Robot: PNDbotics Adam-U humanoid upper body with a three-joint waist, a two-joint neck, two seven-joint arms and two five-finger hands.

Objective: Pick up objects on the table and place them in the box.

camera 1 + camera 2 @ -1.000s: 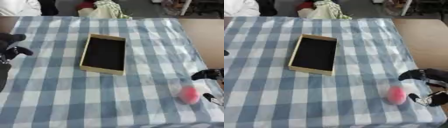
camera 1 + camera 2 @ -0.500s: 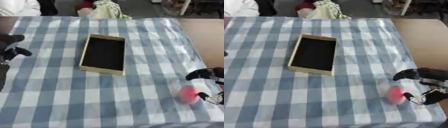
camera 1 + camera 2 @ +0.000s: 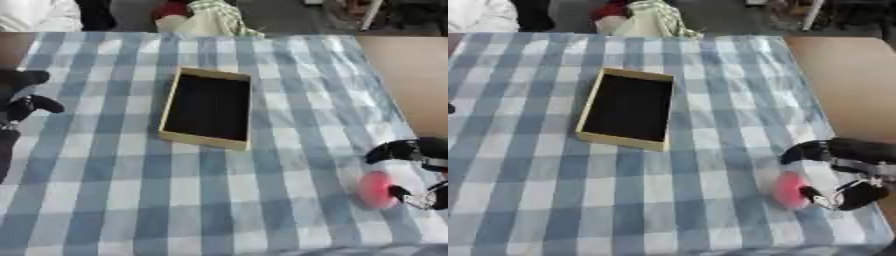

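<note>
Right robot hand (image 3: 840,172) at 4 o'clock, fingers open beside pink object (image 3: 790,190) on checked counter (image 3: 710,125). Left robot hand (image 3: 22,97) at 9 o'clock, curled, holding nothing. Box (image 3: 627,108) central, uncovered.

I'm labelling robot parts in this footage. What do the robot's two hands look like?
Both are black, with rounded, glossy finger segments. The right hand shows a silver band across its wrist and thin pale wiring or trim near its lower fingers. The left hand at the view's left edge shows as dark, bulbous finger shapes; no markings can be made out.
</note>
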